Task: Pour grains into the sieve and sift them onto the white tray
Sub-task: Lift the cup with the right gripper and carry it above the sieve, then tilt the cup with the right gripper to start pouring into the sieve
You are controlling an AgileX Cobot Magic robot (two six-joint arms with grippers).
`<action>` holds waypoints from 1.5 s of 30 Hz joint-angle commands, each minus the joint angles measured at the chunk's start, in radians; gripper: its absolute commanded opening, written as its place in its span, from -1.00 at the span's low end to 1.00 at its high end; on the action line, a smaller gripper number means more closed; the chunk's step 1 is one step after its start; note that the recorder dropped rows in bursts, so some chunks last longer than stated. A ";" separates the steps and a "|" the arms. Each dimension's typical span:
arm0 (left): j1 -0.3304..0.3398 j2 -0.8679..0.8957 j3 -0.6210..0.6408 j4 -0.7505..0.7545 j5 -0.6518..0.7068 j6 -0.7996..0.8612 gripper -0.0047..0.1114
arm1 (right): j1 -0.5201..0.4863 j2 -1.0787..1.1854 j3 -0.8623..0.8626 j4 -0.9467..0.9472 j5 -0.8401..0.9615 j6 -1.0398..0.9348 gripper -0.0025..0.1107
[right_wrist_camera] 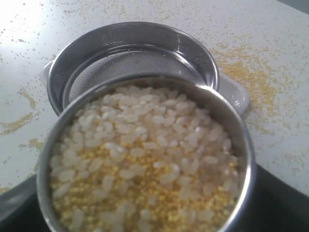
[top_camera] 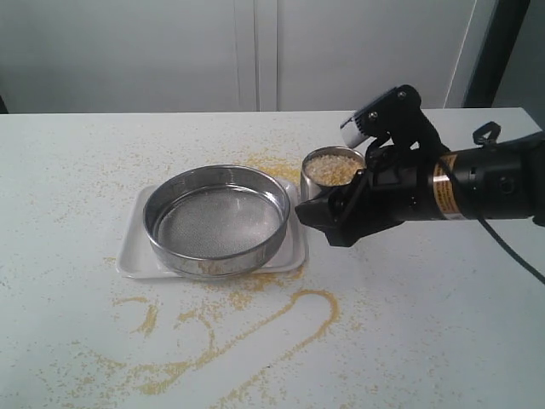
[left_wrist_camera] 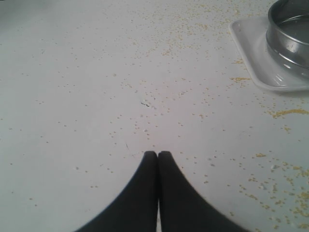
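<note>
Exterior view, cup (top_camera: 312,187) of grains (top_camera: 334,167) beside sieve (top_camera: 213,258)

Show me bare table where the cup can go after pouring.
Free: the wide stretch of table left of the white tray, and the near-right corner in front of the right gripper; only stray grains there. Crowded: the cup sits close beside the tray's right edge, sieve filling the tray.

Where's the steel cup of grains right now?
Exterior view, right of centre: the steel cup is held upright in the right gripper, just right of the sieve on the white tray.
</note>
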 commanded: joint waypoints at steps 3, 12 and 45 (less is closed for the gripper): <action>-0.002 -0.004 0.004 -0.013 -0.001 0.000 -0.92 | 0.036 0.012 -0.068 -0.059 0.029 0.086 -0.96; -0.002 -0.004 0.004 -0.013 -0.001 0.000 -0.92 | 0.088 0.118 -0.214 -0.180 0.037 0.249 -0.96; -0.002 -0.004 0.004 -0.013 -0.001 0.000 -0.92 | 0.237 0.415 -0.522 -0.180 0.397 -0.134 -0.96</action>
